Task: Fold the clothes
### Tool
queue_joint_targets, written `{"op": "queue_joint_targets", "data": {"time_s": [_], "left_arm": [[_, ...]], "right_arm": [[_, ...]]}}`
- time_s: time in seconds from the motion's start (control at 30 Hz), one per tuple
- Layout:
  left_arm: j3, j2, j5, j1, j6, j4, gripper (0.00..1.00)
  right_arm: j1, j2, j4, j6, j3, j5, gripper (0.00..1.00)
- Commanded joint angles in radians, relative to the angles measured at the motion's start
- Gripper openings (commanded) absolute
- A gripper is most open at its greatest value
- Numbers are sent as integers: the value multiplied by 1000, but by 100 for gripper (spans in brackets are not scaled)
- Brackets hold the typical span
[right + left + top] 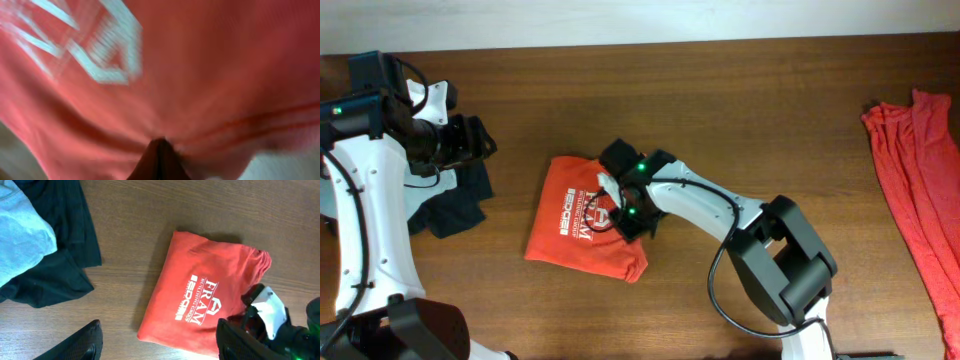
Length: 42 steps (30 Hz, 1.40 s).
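The orange-red T-shirt [572,228] lies folded into a rough rectangle at the table's middle, white lettering facing up. It also shows in the left wrist view [200,275] and fills the right wrist view [210,60]. My right gripper [625,207] is down on the shirt's right part; its fingers [160,146] are pressed together with cloth creases running to their tip. It also shows in the left wrist view [267,312]. My left gripper [480,140] is open and empty, up at the far left; its fingers [160,347] hang to the left of the shirt.
Dark navy garments [455,200] lie at the left under my left arm, with a pale grey-blue tee [20,235] on them. Another orange-red garment [915,180] lies stretched along the right edge of the wooden table [740,90].
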Motion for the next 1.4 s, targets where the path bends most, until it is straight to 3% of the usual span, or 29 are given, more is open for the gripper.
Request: {"op": "queue_joint_targets", "data": {"time_s": [0.0, 0.13, 0.27, 0.43, 0.6, 0.9, 1.1, 1.37], "left_arm": [[18, -6, -3, 1, 12, 0, 72], [18, -6, -3, 1, 12, 0, 72], [18, -6, -3, 1, 12, 1, 72], [18, -6, -3, 1, 12, 3, 72], [18, -6, 17, 1, 12, 0, 72], [17, -6, 121, -23, 101, 8, 72], [17, 11, 128, -121, 190, 76, 72], [17, 222, 130, -185, 200, 109, 73]], "right_arm": [[-47, -11, -79, 11, 3, 86, 4], [-105, -52, -166, 11, 6, 103, 4], [-139, -143, -134, -9, 21, 50, 4], [-142, -207, 112, -23, 24, -144, 4], [-142, -129, 265, -22, 18, -65, 4], [-172, 35, 123, -11, 17, 54, 4], [-217, -105, -15, -12, 31, 116, 4], [-217, -243, 27, -19, 32, 35, 14]]}}
